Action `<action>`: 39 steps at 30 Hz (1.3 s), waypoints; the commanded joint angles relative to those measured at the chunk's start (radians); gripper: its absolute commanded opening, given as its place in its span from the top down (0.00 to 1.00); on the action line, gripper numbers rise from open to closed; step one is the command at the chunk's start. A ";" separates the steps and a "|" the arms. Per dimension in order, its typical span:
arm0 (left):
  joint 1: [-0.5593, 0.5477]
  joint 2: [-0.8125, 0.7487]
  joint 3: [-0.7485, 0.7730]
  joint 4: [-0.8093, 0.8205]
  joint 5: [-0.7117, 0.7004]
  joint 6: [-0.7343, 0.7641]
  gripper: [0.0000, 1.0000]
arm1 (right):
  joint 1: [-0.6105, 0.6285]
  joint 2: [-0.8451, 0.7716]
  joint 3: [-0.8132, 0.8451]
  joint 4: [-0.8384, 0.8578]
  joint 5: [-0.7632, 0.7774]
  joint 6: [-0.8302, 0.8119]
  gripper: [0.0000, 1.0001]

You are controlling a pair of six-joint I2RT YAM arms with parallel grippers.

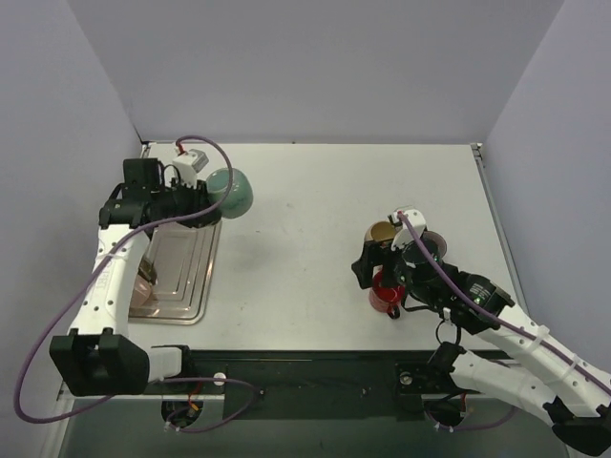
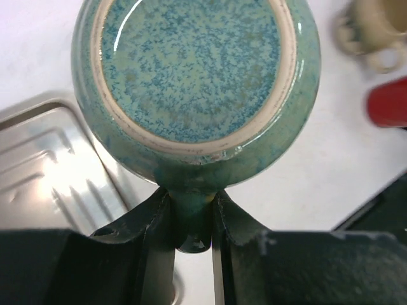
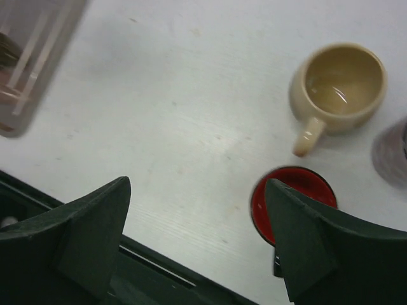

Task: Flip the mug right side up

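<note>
step: mid-turn | mug: green, on its side in the air by the tray | left fingers: clamped on the handle | right fingers: wide apart, holding nothing | next, I think: pass it to the right fingers, then set it mouth-up on the counter

A robotics lab test cell: a bare white tabletop is boxed in by plain pale grey panel walls across the frame's top and sides. Purple cables trail along white-and-black robot arms bolted at the bottom edge.
</note>
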 commanded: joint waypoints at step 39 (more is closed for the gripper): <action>-0.552 -0.091 0.169 0.093 0.119 -0.163 0.14 | 0.071 0.107 0.145 0.645 0.118 0.011 1.00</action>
